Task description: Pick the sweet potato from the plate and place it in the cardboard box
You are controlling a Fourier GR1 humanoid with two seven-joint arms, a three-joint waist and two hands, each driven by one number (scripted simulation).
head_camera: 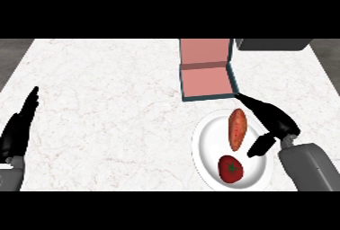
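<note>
Task barely started. Sweet potato (237,129) lies on the plate (207,148), not lifted, no contact I can confirm. Everything is left: close on it, lift, carry to the cardboard box (206,70), release.

My right robot hand (274,120) comes in from the lower right, over the plate's 3 o'clock rim. It's open: fingers stretch straight toward 11 o'clock, tips near the box's near corner, thumb (260,146) hangs down toward 7 o'clock over the plate. Nothing held.

Sweet potato sits in the plate's upper half, long axis roughly 12 to 6. From my right robot hand it's at 9 o'clock, just beside, lying in the gap between fingers and thumb. Can't tell whether the thumb touches its lower end; the steep view hides the height difference.

Tomato (230,169) shares the plate, at 6 o'clock from the sweet potato, close but apart. Thumb is near it too, so I judge a small risk of nudging it when closing.

Box is open, pink inside, dark rim, at 12 o'clock from the plate, just beyond its edge. Short carry, I'd guess.

Left robot hand (19,126) rests at the counter's (106,108) 9 o'clock edge, open, fingers straight up, holding nothing.
</note>
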